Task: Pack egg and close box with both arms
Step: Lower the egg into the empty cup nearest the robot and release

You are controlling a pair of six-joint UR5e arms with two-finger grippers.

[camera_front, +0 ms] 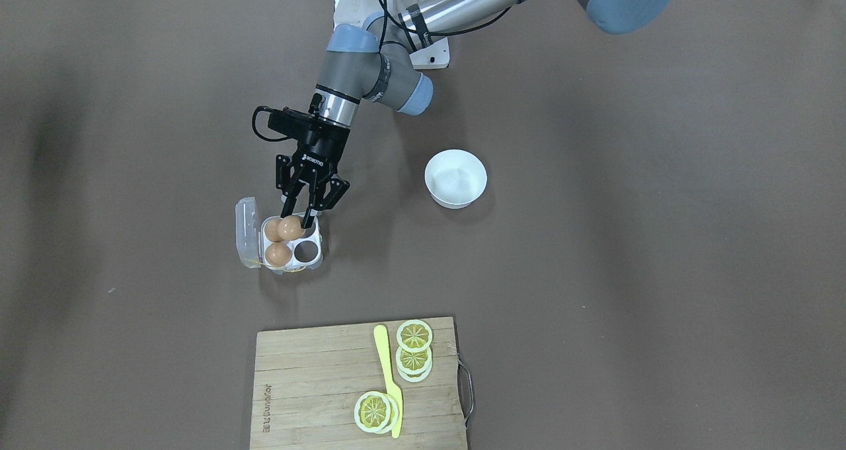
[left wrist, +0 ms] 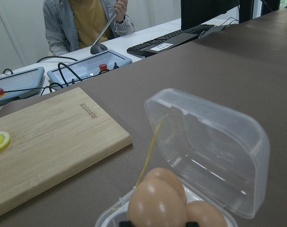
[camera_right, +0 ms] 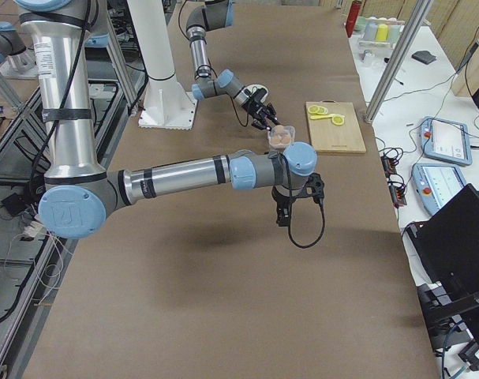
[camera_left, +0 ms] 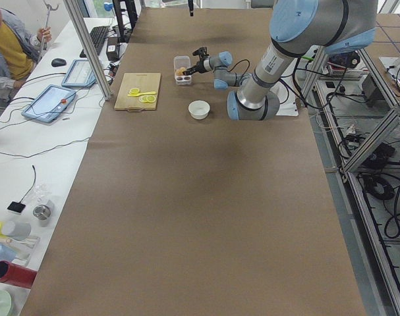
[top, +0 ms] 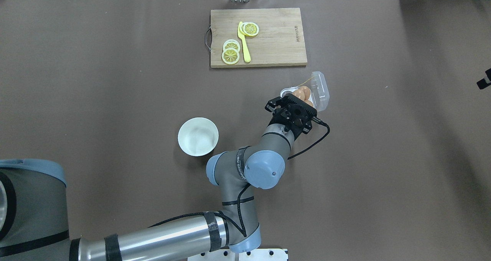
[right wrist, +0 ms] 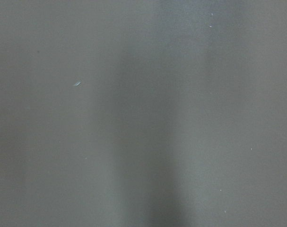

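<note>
The clear box [camera_front: 246, 228] stands open on the brown table, its lid folded back to the side; it also shows in the left wrist view [left wrist: 214, 156]. Two eggs [camera_front: 278, 254] lie in its cups and two cups are empty. My left gripper [camera_front: 299, 220] is shut on a third egg [camera_front: 291, 227], held just over the box's cup nearest the robot; this egg fills the bottom of the left wrist view [left wrist: 157, 208]. My right gripper [camera_right: 285, 217] hangs over bare table away from the box; I cannot tell whether it is open or shut.
A round white bowl [camera_front: 455, 178] stands on the left arm's side of the box. A wooden cutting board [camera_front: 317, 384] with lemon slices [camera_front: 414, 336] and a yellow knife [camera_front: 388, 377] lies on the far side of the table from the robot.
</note>
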